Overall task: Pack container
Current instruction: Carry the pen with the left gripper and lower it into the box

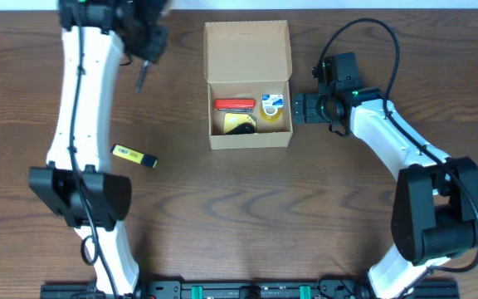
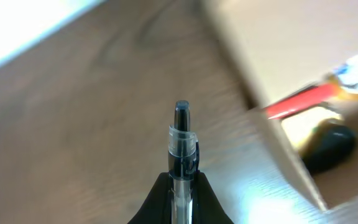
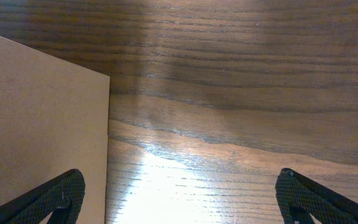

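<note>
The container (image 1: 251, 139) is a tan cardboard box with its flap lid open toward the far side. Inside lie a red item (image 1: 235, 105), a white-and-yellow roll (image 1: 272, 105) and a yellow-black item (image 1: 239, 123). My left gripper (image 1: 145, 62) hangs left of the box, shut on a clear pen with a dark cap (image 1: 140, 79). In the left wrist view the pen (image 2: 182, 146) stands out between the fingers of that gripper (image 2: 182, 186), with the box (image 2: 272, 124) to the right. My right gripper (image 1: 297, 109) is open beside the box's right wall (image 3: 36, 118), with nothing between its fingers (image 3: 61, 196).
A yellow highlighter (image 1: 134, 155) lies on the wooden table (image 1: 247, 199), left of the box and nearer the front. The left arm's base (image 1: 80, 193) and the right arm's base (image 1: 434, 208) stand near the front edge.
</note>
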Controlling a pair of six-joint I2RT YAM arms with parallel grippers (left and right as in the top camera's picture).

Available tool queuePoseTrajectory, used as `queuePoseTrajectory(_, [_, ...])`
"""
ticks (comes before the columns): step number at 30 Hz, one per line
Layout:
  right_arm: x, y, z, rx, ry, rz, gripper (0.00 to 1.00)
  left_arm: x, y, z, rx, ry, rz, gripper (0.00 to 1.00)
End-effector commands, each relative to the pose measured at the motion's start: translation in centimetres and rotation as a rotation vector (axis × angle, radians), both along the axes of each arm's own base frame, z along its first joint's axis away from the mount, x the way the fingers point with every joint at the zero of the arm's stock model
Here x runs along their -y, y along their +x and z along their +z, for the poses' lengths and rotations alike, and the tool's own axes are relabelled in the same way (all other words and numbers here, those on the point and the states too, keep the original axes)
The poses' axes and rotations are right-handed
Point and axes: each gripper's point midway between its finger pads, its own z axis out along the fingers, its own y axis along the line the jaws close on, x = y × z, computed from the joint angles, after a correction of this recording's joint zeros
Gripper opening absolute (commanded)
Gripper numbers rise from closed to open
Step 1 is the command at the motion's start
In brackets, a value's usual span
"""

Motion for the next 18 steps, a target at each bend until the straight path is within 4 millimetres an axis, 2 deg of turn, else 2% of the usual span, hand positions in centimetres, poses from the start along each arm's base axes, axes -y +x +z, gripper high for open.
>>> queuePoseTrajectory(1, [0.1, 0.0, 0.0, -0.003, 0.007, -0.012, 0.99, 5.4, -0.9, 0.0, 0.047, 0.061, -0.29, 0.06])
queuePoseTrajectory(5, [0.1, 0.0, 0.0, -0.003, 0.007, -0.012, 0.99, 10.2, -2.1, -1.0, 0.078, 0.138, -0.546, 0.06])
queuePoseTrajectory(10, [0.1, 0.0, 0.0, -0.003, 0.007, -0.012, 0.99, 13.9, -3.3, -3.8, 0.045, 0.171, -0.715, 0.06])
queuePoseTrajectory(14, [0.1, 0.0, 0.0, -0.003, 0.007, -0.012, 0.99, 15.7, -5.1, -5.6, -0.014, 0.135, -0.845, 0.06])
queuePoseTrajectory(18, [0.1, 0.0, 0.0, -0.003, 0.007, -0.012, 0.99, 16.5, -6.5, -6.0, -0.056, 0.066, -0.882, 0.06])
